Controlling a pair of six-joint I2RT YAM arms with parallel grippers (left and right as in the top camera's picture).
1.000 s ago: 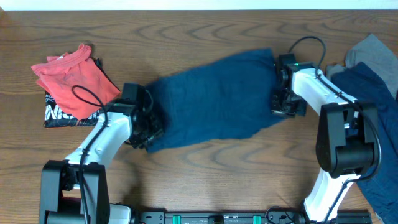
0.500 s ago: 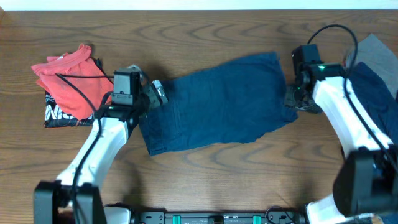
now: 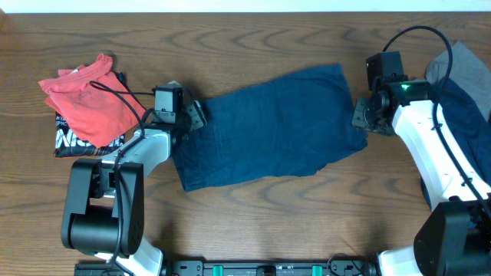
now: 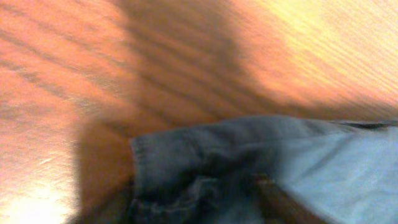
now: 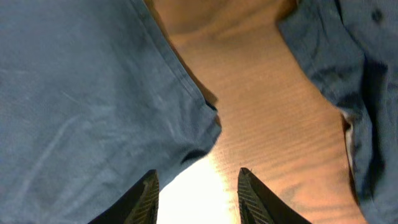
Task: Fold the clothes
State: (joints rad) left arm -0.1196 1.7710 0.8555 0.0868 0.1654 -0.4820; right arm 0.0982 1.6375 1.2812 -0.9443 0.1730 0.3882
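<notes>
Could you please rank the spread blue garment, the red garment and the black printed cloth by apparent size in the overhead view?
1. blue garment
2. red garment
3. black printed cloth, partly hidden under the red garment, so only its visible part counts.

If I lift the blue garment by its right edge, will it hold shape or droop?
Likely floppy: the blue garment lies flat with soft wrinkles, rumpled at its edges. Probably light, since it looks like thin cloth. It may drag rather than slide freely on the wood table.

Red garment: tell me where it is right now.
The red garment lies crumpled at the overhead view's left side, atop a black printed garment, just left of the left gripper and the spread blue garment.
</notes>
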